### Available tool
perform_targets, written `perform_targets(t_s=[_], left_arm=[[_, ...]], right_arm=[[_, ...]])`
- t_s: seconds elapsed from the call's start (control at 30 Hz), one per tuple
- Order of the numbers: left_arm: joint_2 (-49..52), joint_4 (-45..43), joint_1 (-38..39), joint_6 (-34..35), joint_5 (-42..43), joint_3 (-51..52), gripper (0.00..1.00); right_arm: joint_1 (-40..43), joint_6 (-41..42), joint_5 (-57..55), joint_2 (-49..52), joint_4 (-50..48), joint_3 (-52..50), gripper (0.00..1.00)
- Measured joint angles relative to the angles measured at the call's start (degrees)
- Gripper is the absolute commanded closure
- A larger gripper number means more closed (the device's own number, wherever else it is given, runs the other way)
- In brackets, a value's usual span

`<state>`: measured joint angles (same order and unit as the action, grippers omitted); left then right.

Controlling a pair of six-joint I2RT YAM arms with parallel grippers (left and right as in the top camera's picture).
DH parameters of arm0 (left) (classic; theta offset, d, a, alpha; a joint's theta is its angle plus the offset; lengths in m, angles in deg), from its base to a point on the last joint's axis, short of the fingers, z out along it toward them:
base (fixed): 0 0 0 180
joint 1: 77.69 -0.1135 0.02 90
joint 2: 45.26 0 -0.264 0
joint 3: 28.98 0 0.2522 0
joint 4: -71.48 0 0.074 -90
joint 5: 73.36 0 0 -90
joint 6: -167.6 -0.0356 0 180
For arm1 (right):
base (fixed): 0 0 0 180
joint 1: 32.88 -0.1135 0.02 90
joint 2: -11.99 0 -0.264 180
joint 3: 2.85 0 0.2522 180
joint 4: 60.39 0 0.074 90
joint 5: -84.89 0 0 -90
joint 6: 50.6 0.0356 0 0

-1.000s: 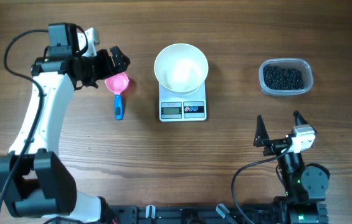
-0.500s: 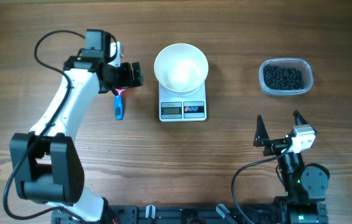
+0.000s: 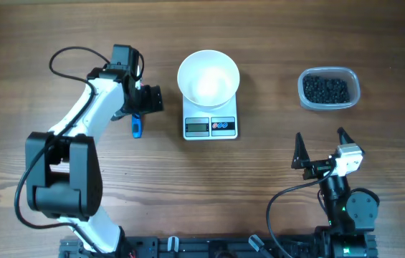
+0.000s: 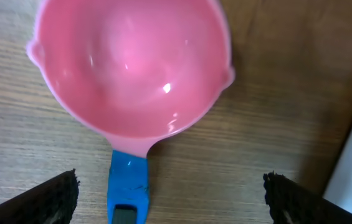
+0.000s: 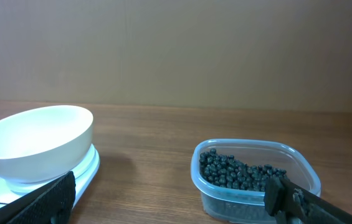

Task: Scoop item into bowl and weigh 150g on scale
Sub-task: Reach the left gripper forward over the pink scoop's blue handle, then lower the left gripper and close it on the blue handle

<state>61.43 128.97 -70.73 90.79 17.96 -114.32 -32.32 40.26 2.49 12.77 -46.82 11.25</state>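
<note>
Scoop (image 4: pixel 129 62): light, stiff plastic, probably slick; take it across the blue handle (image 4: pixel 126 186). Left gripper (image 4: pixel 172 200) hovers above, jaws wide, empty; right gripper (image 3: pixel 321 142) open too.

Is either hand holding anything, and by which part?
Nothing is held. The left hand hovers open over the pink blue-handled plastic scoop; the right hand is open, empty.

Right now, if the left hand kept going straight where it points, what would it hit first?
Most likely the pink scoop: the open left hand points down at it, and in the wrist view it lies between the fingers. How far above it the hand is, I cannot tell.
</note>
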Motion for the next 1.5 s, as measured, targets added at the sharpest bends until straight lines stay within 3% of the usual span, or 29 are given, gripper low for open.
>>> perform_targets(t_s=[0.37,0.4,0.43,0.47,0.6,0.63,0.67,0.77,0.87,0.9,0.93,1.03,1.5], left_arm=[[0.1,-5.4,0.0,4.5,-0.3,7.6,0.03],[0.1,-6.3,0.1,4.6,-0.4,7.9,0.27],[-0.1,-7.7,0.1,5.0,-0.7,8.3,0.43],[-0.2,-8.5,0.1,5.3,-0.9,8.4,0.49],[-0.1,-9.3,0.0,5.4,1.7,8.7,0.46],[-0.1,-9.4,0.0,5.4,3.0,8.7,0.4],[-0.1,-9.5,0.0,5.4,4.2,8.7,0.24],[-0.4,-10.1,0.2,5.5,6.1,8.6,0.0],[-0.6,-11.0,0.4,6.0,4.7,8.5,0.0],[-0.6,-11.4,0.4,6.0,4.3,8.6,0.05],[-0.6,-11.7,0.4,6.0,3.8,8.6,0.22],[-0.5,-12.9,0.4,5.9,3.0,8.8,0.41],[-0.4,-15.7,0.4,6.0,-0.9,9.0,0.56]], right_arm=[[0.0,0.0,0.0,0.0,0.0,0.0,0.0],[0.0,0.0,0.0,0.0,0.0,0.0,0.0],[0.0,0.0,0.0,0.0,0.0,0.0,0.0],[0.0,0.0,0.0,0.0,0.0,0.0,0.0],[0.0,0.0,0.0,0.0,0.0,0.0,0.01],[0.0,0.0,0.0,0.0,0.0,0.0,0.0],[0.0,0.0,0.0,0.0,0.0,0.0,0.0],[0.0,0.0,0.0,0.0,0.0,0.0,0.0],[0.0,0.0,0.0,0.0,0.0,0.0,0.0],[0.0,0.0,0.0,0.0,0.0,0.0,0.01],[0.0,0.0,0.0,0.0,0.0,0.0,0.0],[0.0,0.0,0.0,0.0,0.0,0.0,0.0],[0.0,0.0,0.0,0.0,0.0,0.0,0.0]])
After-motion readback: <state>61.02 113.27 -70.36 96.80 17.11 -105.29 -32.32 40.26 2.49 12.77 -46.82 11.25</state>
